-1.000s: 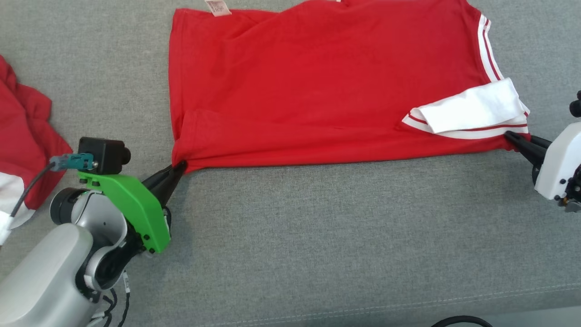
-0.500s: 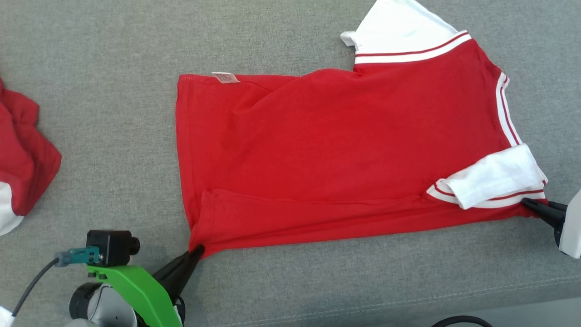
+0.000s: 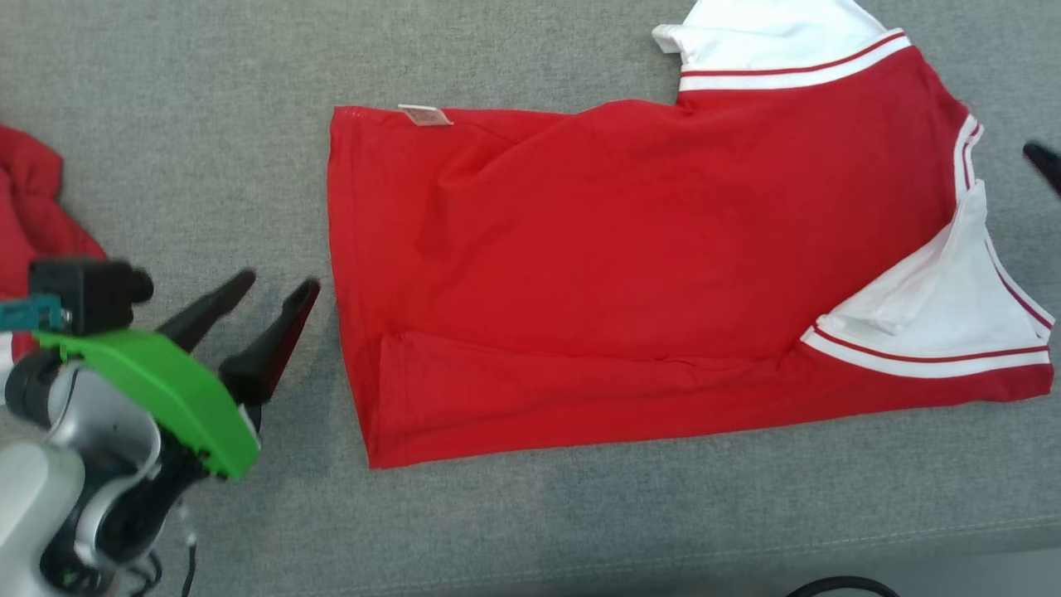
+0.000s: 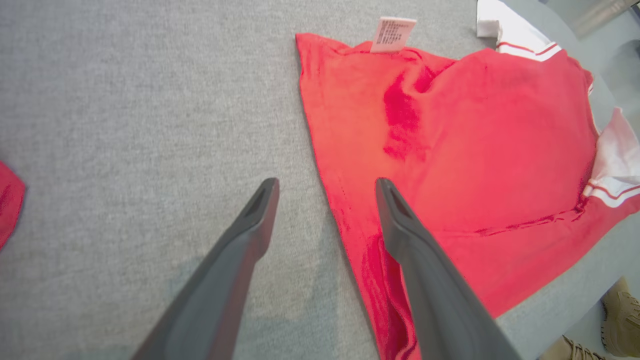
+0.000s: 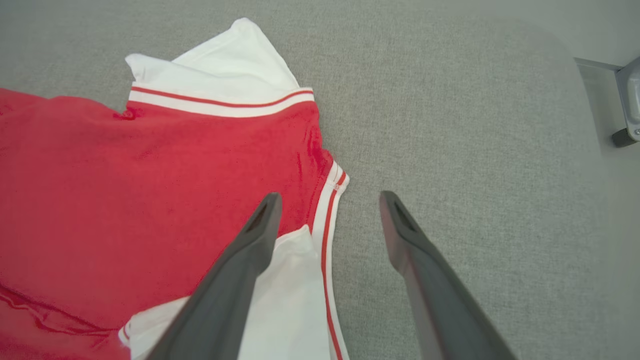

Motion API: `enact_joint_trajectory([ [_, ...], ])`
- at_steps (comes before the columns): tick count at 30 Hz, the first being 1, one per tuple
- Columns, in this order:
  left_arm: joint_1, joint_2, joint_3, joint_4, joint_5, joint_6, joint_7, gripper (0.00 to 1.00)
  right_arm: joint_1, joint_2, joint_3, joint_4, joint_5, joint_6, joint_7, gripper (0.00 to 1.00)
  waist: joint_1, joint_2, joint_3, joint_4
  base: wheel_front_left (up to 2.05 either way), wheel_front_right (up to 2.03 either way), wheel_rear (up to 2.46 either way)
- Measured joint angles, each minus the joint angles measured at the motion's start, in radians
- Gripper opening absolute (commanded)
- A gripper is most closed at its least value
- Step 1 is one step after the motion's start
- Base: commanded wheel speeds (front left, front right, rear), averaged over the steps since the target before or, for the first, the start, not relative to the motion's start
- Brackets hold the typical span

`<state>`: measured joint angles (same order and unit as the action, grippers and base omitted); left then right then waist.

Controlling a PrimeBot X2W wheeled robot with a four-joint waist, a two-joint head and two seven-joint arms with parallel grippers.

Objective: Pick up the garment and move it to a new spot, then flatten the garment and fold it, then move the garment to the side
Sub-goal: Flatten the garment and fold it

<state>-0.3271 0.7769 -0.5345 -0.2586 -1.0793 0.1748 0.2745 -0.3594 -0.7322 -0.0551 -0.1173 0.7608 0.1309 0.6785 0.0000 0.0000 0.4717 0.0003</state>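
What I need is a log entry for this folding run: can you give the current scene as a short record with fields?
garment: red shirt with white trim, spread on the grey surface, held by neither gripper
left gripper: open, empty, beside the shirt's hem edge
right gripper: open, empty, over the shirt's white-striped edge
label: at the hem's far corner
also present: second red garment at the left

the garment (image 3: 622, 274) is red with red-striped white sleeves (image 3: 937, 315), the surface (image 3: 166, 124) grey, the left claw (image 3: 278, 282) black.
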Motion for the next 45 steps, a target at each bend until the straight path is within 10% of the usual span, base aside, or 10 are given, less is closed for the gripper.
enact_joint_trajectory([
  [14, -0.538, -0.294, -0.116, 0.386, 0.049, -0.163, 0.116, 1.00, -0.649, 0.208, 0.241, 0.369, -0.241, 0.000, -0.037, 1.00, 0.0002, 0.0000, 0.186, 0.085, 0.00, 0.00, 0.00],
  [32, -0.668, -0.425, -0.160, 0.584, 0.055, -0.260, 0.088, 1.00, -0.831, 0.214, 0.384, 0.647, -0.249, 0.001, -0.068, 1.00, 0.0000, 0.0000, 0.233, 0.169, 0.00, 0.00, 0.00],
  [33, -0.668, -0.429, -0.162, 0.588, 0.049, -0.263, 0.091, 1.00, -0.831, 0.215, 0.390, 0.650, -0.239, 0.001, -0.063, 0.73, 0.0000, 0.0000, 0.232, 0.166, 0.00, 0.00, 0.00],
  [34, -0.669, -0.429, -0.166, 0.593, 0.042, -0.267, 0.097, 1.00, -0.831, 0.216, 0.398, 0.651, -0.226, 0.001, -0.062, 0.00, 0.0000, 0.0000, 0.230, 0.164, 0.00, 0.00, 0.00],
  [36, -0.672, -0.431, -0.173, 0.601, 0.035, -0.273, 0.096, 0.00, -0.827, 0.216, 0.409, 0.650, -0.196, 0.000, -0.063, 0.00, 0.0000, 0.0000, 0.224, 0.158, 0.00, 0.00, 0.00],
  [45, -0.637, -0.430, -0.158, 0.610, 0.039, -0.297, -0.057, 0.00, -0.776, 0.182, 0.407, 0.625, -0.109, 0.001, -0.249, 0.00, 0.0000, 0.0000, 0.165, 0.132, 0.00, 0.00, 0.00],
])
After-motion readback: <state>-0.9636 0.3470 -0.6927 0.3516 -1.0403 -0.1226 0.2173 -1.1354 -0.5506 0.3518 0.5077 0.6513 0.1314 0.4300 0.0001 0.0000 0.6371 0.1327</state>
